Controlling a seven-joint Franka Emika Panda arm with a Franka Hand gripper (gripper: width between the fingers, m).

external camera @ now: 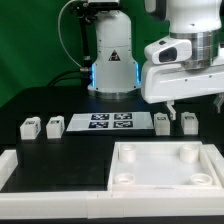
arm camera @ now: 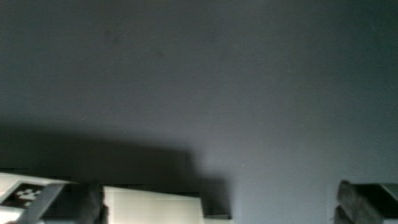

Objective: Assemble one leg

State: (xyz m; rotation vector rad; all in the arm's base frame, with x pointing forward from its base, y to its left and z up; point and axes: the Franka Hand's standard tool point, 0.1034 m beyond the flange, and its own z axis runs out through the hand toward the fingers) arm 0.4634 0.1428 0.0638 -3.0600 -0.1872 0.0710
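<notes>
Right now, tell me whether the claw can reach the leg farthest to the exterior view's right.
Probably yes: the claw hangs open off to the side of that leg with nothing between them, and the neighbouring leg stands apart from it.

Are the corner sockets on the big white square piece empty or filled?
Empty. All four sockets show bare hollows; the four legs sit apart on the table.

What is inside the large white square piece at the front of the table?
The white square piece holds only four empty round sockets; nothing stands in them. Its underside is hidden.
</notes>
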